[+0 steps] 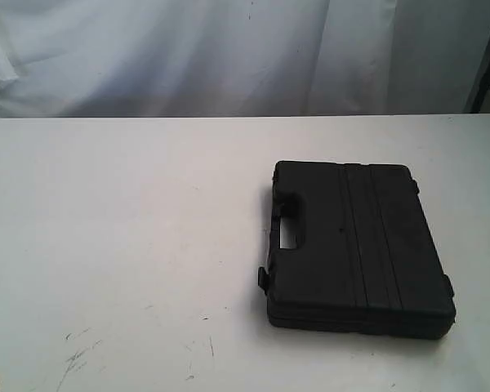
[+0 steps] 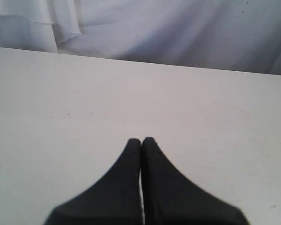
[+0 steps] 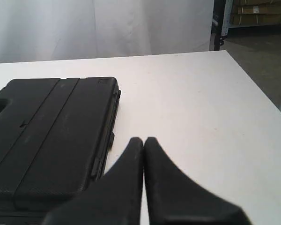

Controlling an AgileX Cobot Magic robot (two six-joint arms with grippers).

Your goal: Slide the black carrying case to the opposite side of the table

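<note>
The black carrying case [image 1: 355,245] lies flat and closed on the right half of the white table [image 1: 131,245], its handle cut-out facing the middle. Neither arm shows in the exterior view. In the right wrist view the case [image 3: 47,136] lies beside my right gripper [image 3: 144,140], which is shut and empty over bare table [image 3: 201,108], apart from the case's edge. My left gripper [image 2: 141,141] is shut with nothing in it, above plain table [image 2: 84,103]; the case is out of that view.
A white curtain [image 1: 229,49] hangs behind the table's far edge. Dark scuff marks [image 1: 77,355] lie near the front left. The table's right edge [image 3: 257,89] drops to a floor with shelving [image 3: 257,14] beyond.
</note>
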